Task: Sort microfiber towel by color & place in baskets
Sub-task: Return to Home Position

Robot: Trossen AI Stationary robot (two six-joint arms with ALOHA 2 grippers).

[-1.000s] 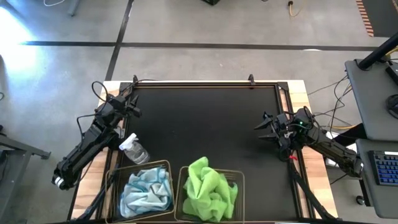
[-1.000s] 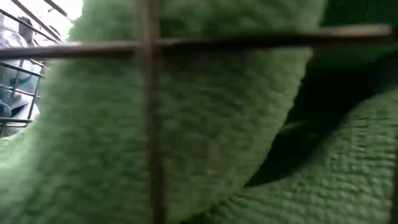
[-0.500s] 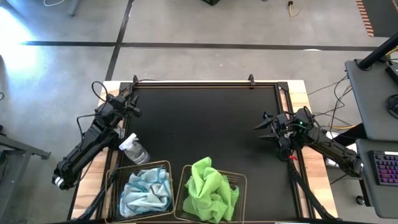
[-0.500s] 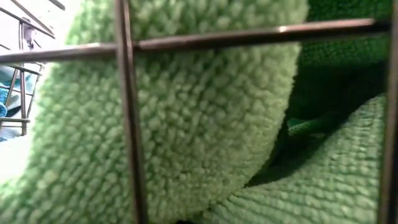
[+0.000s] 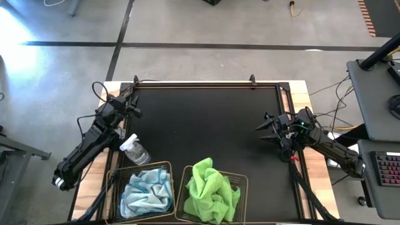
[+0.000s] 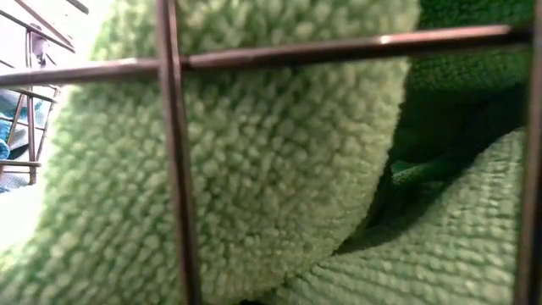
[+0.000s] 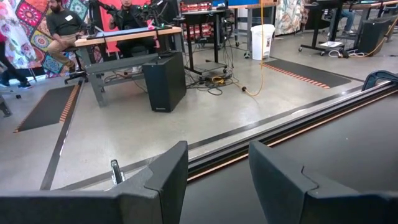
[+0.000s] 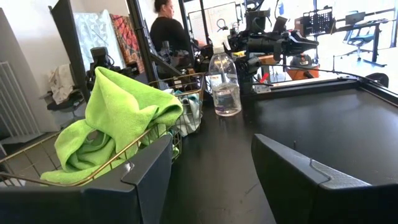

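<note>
Two wire baskets stand side by side at the table's near edge. The left basket holds crumpled pale blue microfiber towels. The right basket holds lime green towels, heaped above its rim. In the low view the green cloth fills the picture behind the basket's wires. My left gripper waits open at the far left of the mat. My right gripper waits open at the right edge, pointing toward the baskets.
A small clear spray bottle stands upright on the black mat, just beyond the left basket. The table's raised rail runs along the far edge. People and desks show in the room beyond.
The basket of green towels has shifted a little on the table, and the heap in it has settled; for the last half second it lies still. Both arms have kept still.
</note>
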